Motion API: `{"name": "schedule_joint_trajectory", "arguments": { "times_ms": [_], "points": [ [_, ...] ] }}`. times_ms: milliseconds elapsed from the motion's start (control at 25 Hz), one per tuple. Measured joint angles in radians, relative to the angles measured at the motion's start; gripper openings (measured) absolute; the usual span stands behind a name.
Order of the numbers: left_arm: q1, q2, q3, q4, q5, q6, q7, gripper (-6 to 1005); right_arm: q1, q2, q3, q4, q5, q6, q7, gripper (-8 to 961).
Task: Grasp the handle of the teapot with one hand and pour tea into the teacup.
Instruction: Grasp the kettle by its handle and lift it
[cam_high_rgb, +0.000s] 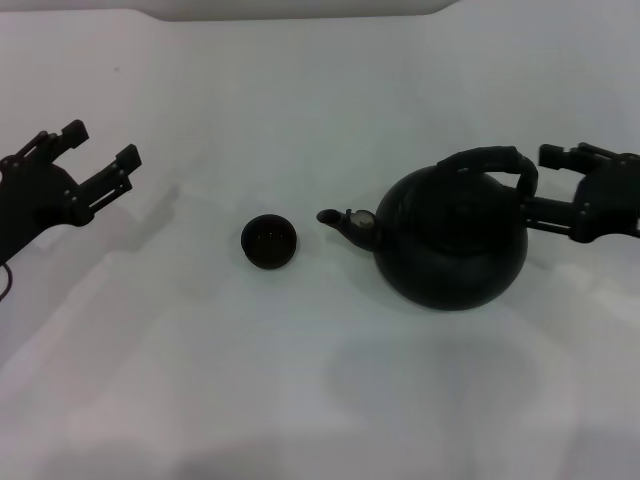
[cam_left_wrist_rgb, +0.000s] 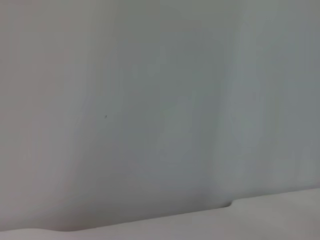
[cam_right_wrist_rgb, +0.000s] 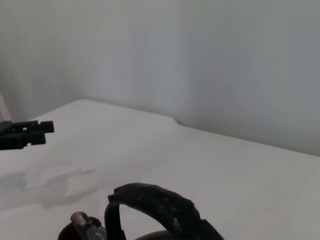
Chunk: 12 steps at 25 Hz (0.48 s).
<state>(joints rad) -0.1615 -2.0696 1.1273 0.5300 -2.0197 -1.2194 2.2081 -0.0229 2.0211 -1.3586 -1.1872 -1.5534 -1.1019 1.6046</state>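
The teapot (cam_high_rgb: 452, 245) is round and matte black, with a short curved spout that points at the teacup (cam_high_rgb: 269, 241), a tiny dark round cup standing apart on the white table (cam_high_rgb: 320, 390). The handle (cam_high_rgb: 490, 160) is a thick ribbed arch over the pot. The right gripper (cam_high_rgb: 540, 180) is at the handle's right end, jaws apart. The left gripper (cam_high_rgb: 102, 143) hangs far left, jaws wide, holding nothing.

The teapot (cam_high_rgb: 452, 248) is seen matte black, its handle (cam_high_rgb: 487, 160) black too. The teacup (cam_high_rgb: 269, 241) is coloured dark brown-black, the table (cam_high_rgb: 320, 400) plain white.
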Motion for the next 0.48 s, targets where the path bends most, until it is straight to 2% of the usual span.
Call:
{"name": "schedule_joint_trajectory", "arguments": {
  "times_ms": [240,480],
  "points": [
    [-0.001,0.0,-0.006,0.001,0.001,0.003,0.001,797,0.021,-0.003,-0.024,0.028,0.002,0.026,0.002,791],
    [-0.004,0.0,-0.023,-0.006,0.006,0.015,0.001,796,0.023,-0.003,-0.02,0.031,0.01,0.033,0.004,735]
  ]
}}
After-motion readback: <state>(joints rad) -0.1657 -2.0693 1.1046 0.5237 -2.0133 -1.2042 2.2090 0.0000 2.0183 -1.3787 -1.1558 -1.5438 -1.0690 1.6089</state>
